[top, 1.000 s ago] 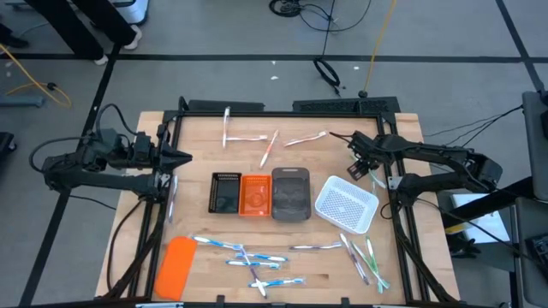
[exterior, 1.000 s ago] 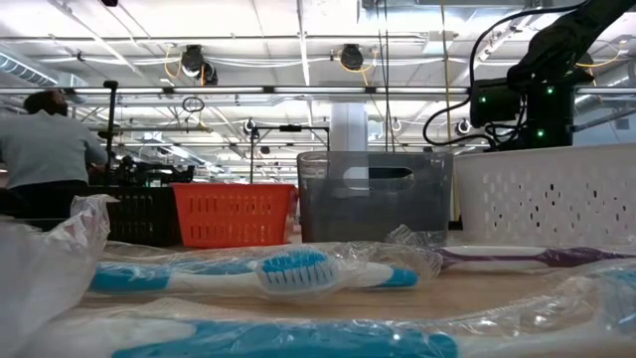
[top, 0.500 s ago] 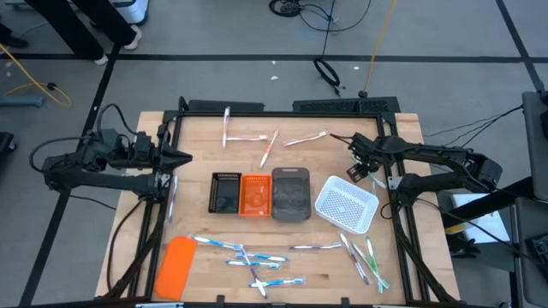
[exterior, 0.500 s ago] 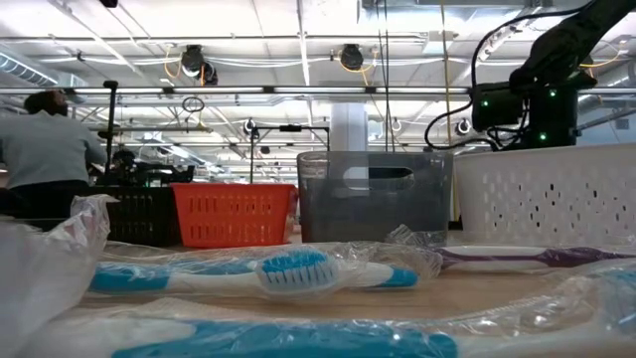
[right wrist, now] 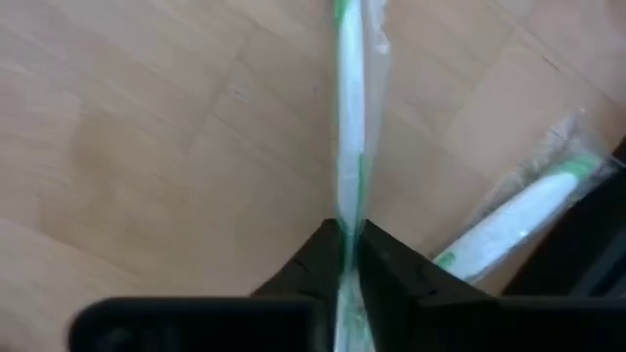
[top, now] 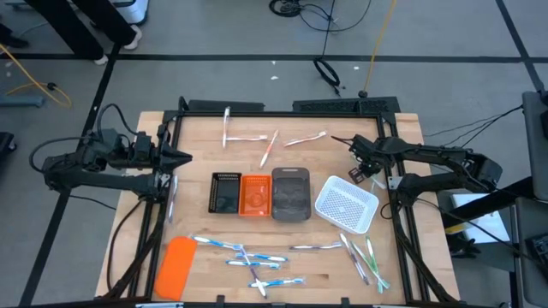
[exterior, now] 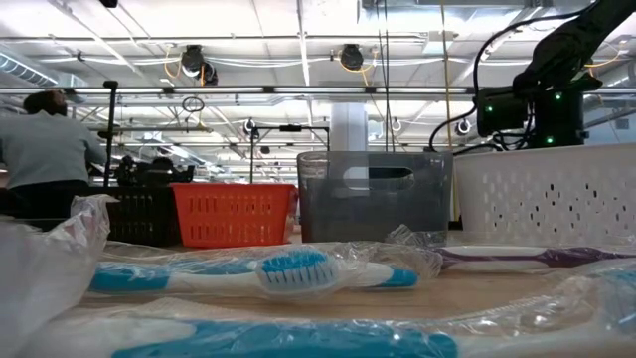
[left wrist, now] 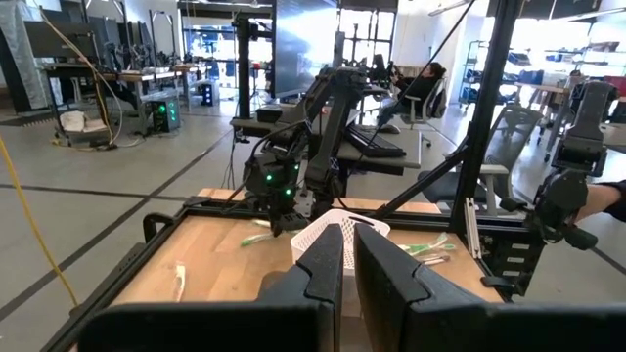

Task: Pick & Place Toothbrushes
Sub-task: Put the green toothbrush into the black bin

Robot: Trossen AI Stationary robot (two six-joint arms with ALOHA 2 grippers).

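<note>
My right gripper is at the table's right side, just beyond the white tray, shut on a green-white toothbrush in a clear wrapper. A second green-white toothbrush lies on the wood beside it. My left gripper hovers shut and empty at the table's left edge. More toothbrushes lie at the far side and along the near edge. The black, orange and grey trays stand in a row mid-table. My right gripper pinches the green-white toothbrush between its two fingers, at a spot on the thin handle. The toothbrush runs out past the fingertips, in line with the fingers, over the wooden table. Whether its far end touches the wood I cannot tell.
A flat orange slab lies at the near left corner. The table's black frame runs close by my right gripper. Bare wood lies between the trays and the far toothbrushes. A person sits in the room behind the table.
My right gripper has moved a little toward the table's right edge, and has closed on the toothbrush.
</note>
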